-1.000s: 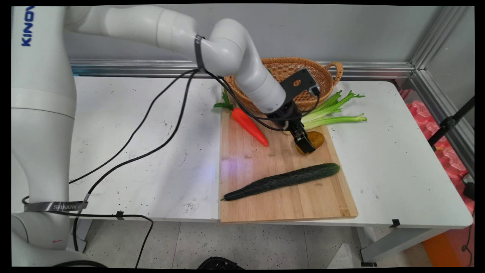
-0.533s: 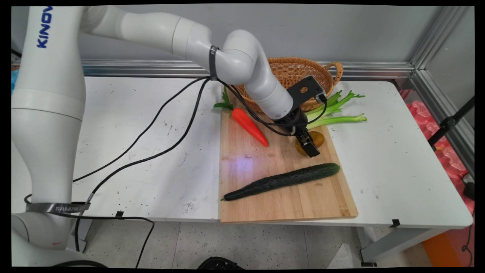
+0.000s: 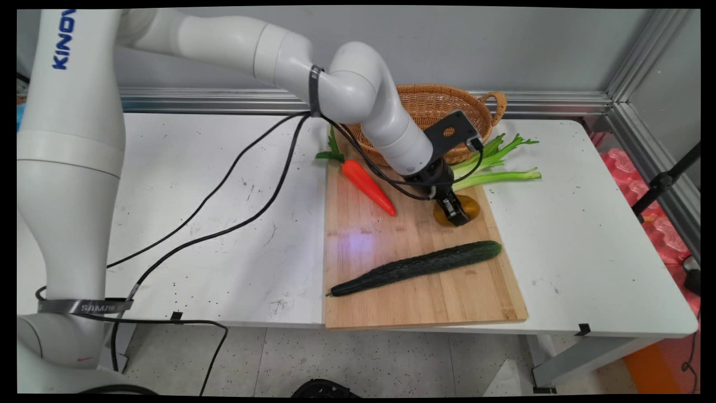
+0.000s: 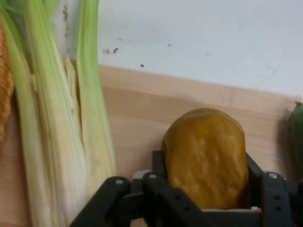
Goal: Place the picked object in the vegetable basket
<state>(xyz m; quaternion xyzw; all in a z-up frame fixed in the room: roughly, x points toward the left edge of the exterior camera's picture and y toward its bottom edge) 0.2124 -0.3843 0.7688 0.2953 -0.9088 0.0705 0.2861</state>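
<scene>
A brown potato (image 3: 473, 206) lies on the wooden cutting board (image 3: 425, 296) near its far right edge. My gripper (image 3: 456, 215) reaches down onto it from the upper left. In the hand view the potato (image 4: 206, 156) sits between the two black fingers (image 4: 159, 165), which press against both its sides, so the gripper (image 4: 206, 161) is shut on it. Celery stalks (image 3: 495, 168) lie just behind the potato, partly off the board, and fill the left of the hand view (image 4: 57, 142).
An orange carrot (image 3: 369, 187) lies at the board's far left and a long dark cucumber (image 3: 417, 267) lies across its middle. A wicker basket (image 3: 430, 103) stands behind the board against the wall. Black cables trail across the white table (image 3: 196, 196).
The arm has swung a little to the right and the gripper has settled lower around the potato. The potato stays in about the same spot on the board.
</scene>
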